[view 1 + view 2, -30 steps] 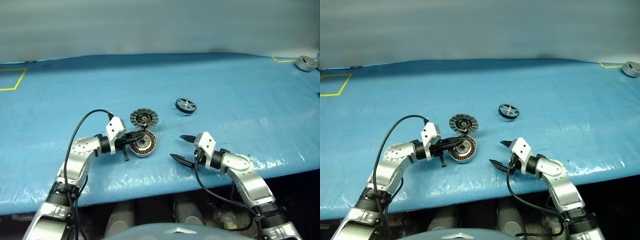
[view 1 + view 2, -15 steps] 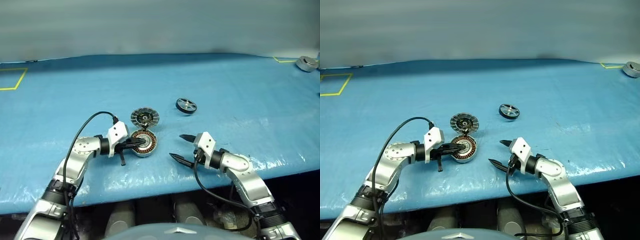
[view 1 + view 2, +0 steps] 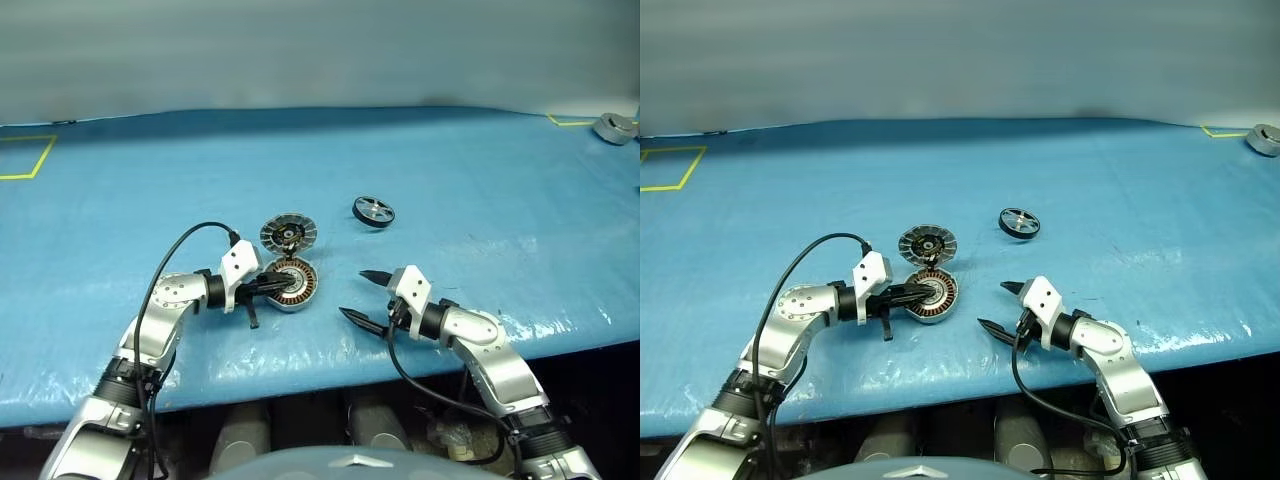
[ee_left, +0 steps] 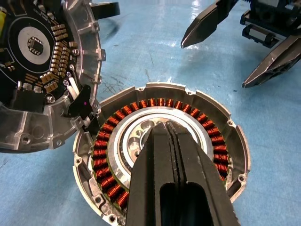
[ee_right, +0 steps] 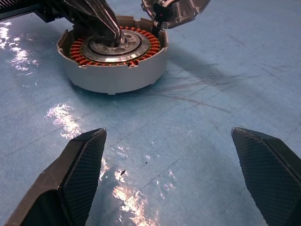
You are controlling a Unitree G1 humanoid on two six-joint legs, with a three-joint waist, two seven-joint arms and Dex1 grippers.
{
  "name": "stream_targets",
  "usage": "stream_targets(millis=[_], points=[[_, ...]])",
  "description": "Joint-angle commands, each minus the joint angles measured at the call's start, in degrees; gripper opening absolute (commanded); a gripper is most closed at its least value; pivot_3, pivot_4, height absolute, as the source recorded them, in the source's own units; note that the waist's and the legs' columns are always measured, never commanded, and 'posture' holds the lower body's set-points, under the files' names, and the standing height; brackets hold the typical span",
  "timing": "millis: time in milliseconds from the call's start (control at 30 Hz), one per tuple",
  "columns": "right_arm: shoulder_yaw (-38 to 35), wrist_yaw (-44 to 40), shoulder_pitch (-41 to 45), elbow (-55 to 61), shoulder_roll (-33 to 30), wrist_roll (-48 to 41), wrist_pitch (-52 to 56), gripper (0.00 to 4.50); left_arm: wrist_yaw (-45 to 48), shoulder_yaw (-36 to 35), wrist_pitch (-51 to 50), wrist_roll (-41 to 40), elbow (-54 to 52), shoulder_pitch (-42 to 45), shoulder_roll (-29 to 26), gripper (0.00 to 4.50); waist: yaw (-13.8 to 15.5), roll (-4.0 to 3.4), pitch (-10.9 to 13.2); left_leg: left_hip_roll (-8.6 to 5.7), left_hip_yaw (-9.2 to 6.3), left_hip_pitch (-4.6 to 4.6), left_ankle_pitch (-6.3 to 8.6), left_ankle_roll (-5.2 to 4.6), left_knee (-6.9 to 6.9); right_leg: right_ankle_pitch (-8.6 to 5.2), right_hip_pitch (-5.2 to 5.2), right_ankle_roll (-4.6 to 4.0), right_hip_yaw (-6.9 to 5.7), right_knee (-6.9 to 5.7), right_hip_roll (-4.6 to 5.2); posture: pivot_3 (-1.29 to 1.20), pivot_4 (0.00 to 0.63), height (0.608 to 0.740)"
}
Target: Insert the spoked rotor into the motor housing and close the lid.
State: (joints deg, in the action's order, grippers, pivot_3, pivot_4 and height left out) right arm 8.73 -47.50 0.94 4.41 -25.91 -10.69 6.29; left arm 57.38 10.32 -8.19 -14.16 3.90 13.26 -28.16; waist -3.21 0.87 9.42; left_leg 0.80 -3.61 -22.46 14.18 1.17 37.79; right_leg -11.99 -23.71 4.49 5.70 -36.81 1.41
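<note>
The motor housing (image 3: 290, 284), a silver-grey cup with copper windings, sits on the blue table. My left gripper (image 3: 283, 285) is shut, and its tips rest over the housing's silver centre (image 4: 165, 126). The ribbed lid (image 3: 288, 233) lies just behind the housing, touching its rim, with its dark inside showing in the left wrist view (image 4: 37, 70). The black-rimmed spoked rotor (image 3: 373, 211) lies alone farther back and to the right. My right gripper (image 3: 353, 293) stands open and empty to the right of the housing (image 5: 113, 75), clear of it.
The blue sheet covers the table (image 3: 450, 180), whose front edge runs just below both arms. A grey round part (image 3: 612, 127) lies at the far right back corner. Yellow tape (image 3: 25, 158) marks a square at the far left.
</note>
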Motion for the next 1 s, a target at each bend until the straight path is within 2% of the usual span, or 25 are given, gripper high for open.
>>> stream_targets(millis=[33,433,1000], points=[[-0.2,-0.3,0.2,0.4,0.0,-0.4,-1.3,4.5,-0.8,-1.6,0.4,-0.8,-1.7,0.4,0.4,0.02,0.0,0.0,0.0,0.0,0.0,0.0,0.0,0.0,0.0,0.0,0.0,0.0,0.0,0.0,0.0,0.0,0.15,0.74],[-0.2,-0.1,0.2,0.4,0.0,-0.3,-1.6,4.5,-1.7,0.9,1.6,4.2,1.6,2.0,0.5,0.02,0.0,0.0,0.0,-0.01,0.0,0.01,0.0,0.0,0.02,0.0,0.02,0.01,0.0,0.0,0.0,0.0,0.15,0.74],[-0.2,-0.6,0.3,0.9,0.4,-1.3,-1.7,4.5,-0.7,1.5,0.4,4.9,1.5,1.0,0.0,0.02,0.3,0.0,0.0,-0.01,0.0,0.02,0.0,0.0,0.04,0.01,0.05,0.01,0.0,0.0,0.0,0.0,0.15,0.74]])
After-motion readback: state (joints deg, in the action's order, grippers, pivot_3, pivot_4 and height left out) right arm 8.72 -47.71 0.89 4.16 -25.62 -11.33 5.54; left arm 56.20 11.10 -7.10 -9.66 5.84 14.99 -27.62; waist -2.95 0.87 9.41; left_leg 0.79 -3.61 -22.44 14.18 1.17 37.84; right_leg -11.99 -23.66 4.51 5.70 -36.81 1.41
